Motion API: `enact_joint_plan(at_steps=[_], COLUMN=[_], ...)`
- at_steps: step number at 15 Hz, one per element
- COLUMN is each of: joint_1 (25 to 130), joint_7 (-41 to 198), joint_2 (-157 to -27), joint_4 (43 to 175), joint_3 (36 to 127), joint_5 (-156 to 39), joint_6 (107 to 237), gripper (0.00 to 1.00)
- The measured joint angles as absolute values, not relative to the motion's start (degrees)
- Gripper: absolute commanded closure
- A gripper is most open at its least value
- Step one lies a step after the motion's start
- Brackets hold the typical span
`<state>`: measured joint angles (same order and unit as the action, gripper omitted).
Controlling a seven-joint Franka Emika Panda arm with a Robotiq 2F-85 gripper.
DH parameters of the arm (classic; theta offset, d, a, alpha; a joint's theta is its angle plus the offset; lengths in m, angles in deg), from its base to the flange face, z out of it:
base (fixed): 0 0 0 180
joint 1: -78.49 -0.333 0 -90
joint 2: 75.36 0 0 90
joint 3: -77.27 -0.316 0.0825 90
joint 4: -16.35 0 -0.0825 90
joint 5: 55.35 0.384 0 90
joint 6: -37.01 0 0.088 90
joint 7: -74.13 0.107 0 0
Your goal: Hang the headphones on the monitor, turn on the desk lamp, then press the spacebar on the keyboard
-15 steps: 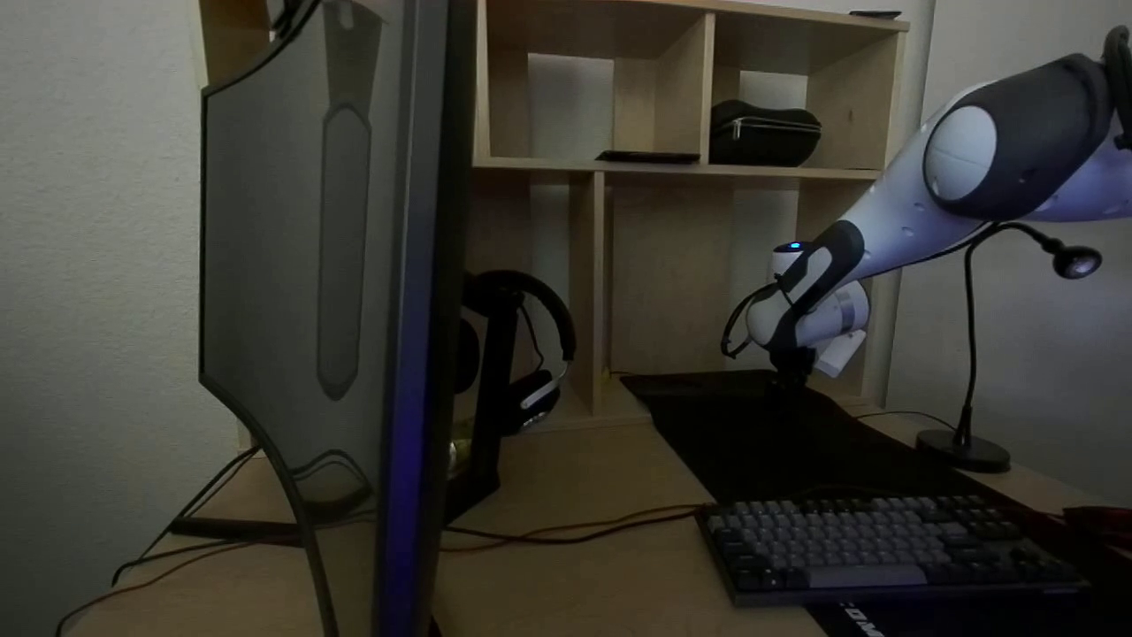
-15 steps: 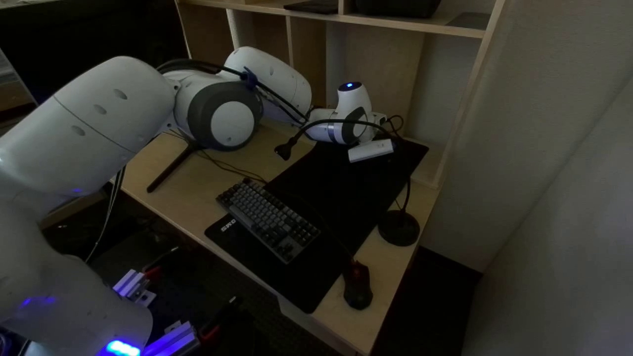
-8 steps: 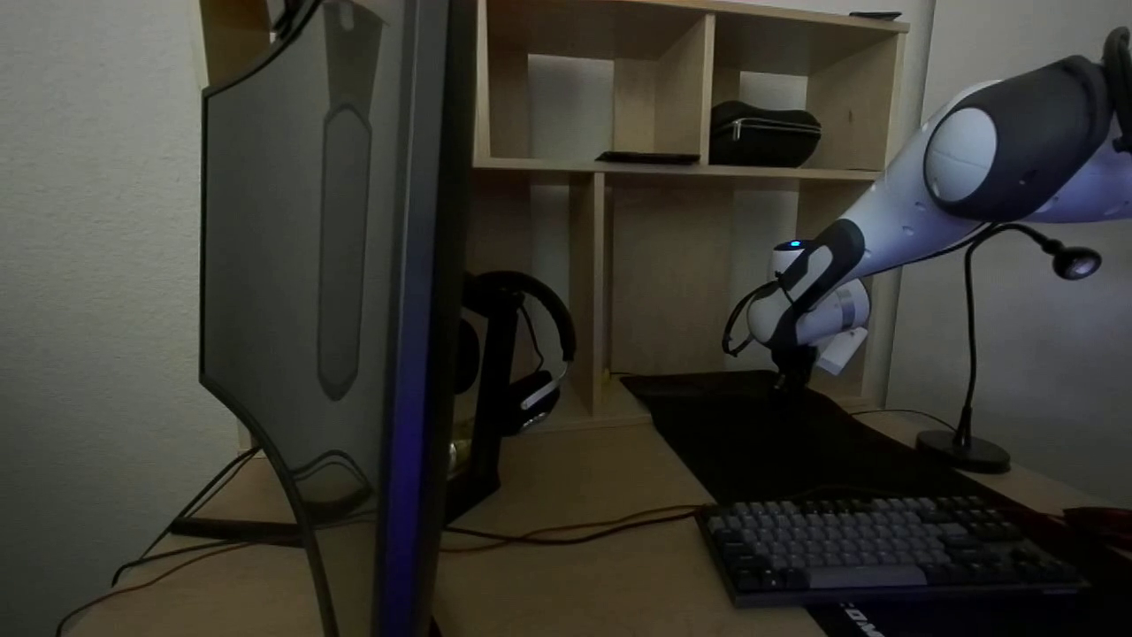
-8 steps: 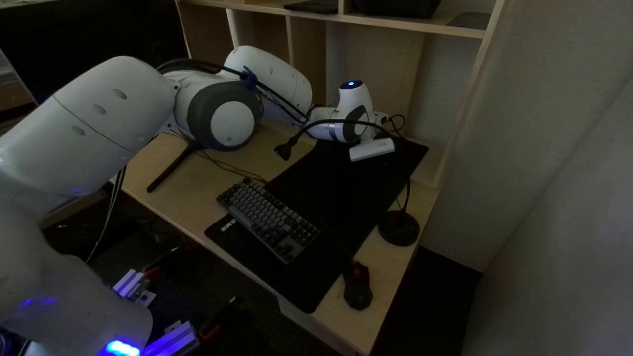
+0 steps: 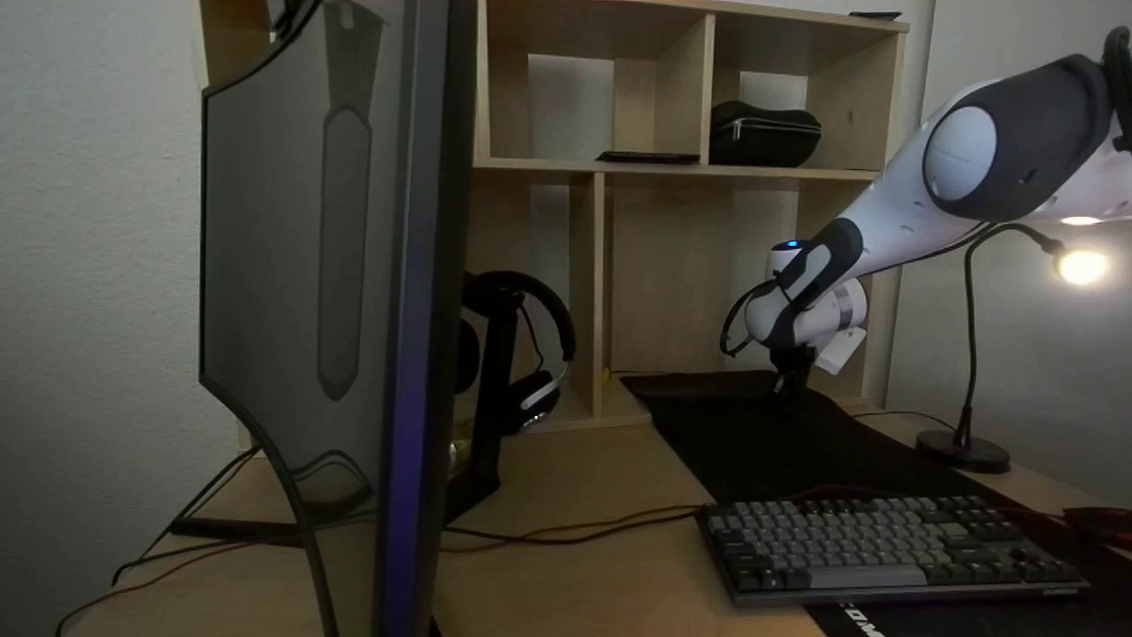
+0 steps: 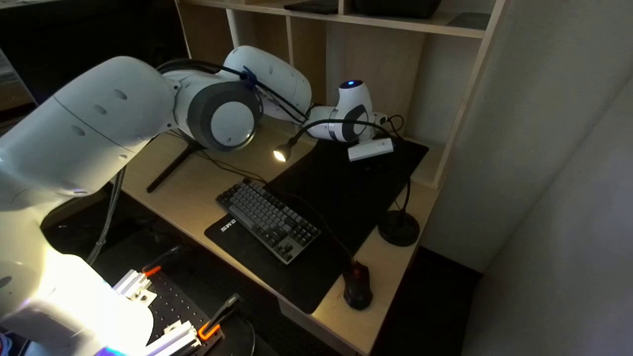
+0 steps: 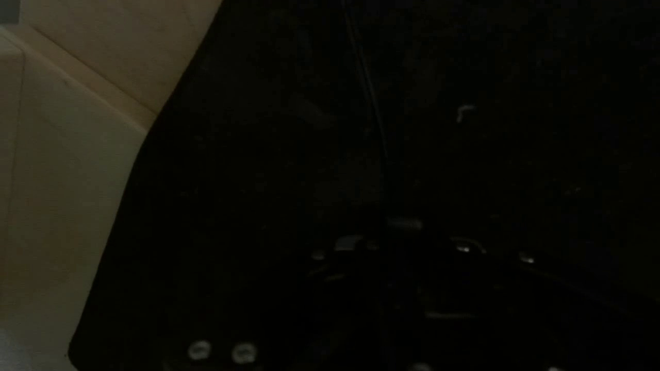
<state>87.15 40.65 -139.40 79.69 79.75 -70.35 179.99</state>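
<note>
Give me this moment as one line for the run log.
lamp head: lit; headphones: on black stand, not on monitor; gripper: over mat, away from spacebar, open or shut unclear

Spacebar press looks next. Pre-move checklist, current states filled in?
1. Desk lamp head lit: ok, glowing in both exterior views.
2. Spacebar uncovered: ok, nothing lies on it.
3. Headphones hung on the monitor: not ok, they hang on their own black stand, separate from the monitor.
4. Gripper over the keyboard: not ok, it is at the far end of the desk mat.
5. Gripper shut for pressing: cannot tell, the wrist view is too dark.
</note>
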Motion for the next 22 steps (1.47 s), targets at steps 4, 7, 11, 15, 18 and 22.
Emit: enact_joint_plan(at_steps=[4,7,11,15,18,22], joint_1=[87.3,88.7,89.7,89.6,89.6,89.5], joint_7=[41.8,41.7,40.5,38.9,32.8,21.7], joint_2=[-139.2,-136.9,-130.7,-120.5,-111.2,-99.7], joint_4=[79.5,79.5,81.2,88.0,95.3,105.9], joint_3=[79.6,76.2,72.9,72.9,72.5,71.6], joint_5=[-69.5,-65.9,-63.3,-64.1,-63.9,-62.8], joint_6=[180.2,180.6,179.7,173.4,168.0,166.1], gripper=[0.34,0.12,0.00,0.00,0.00,0.00])
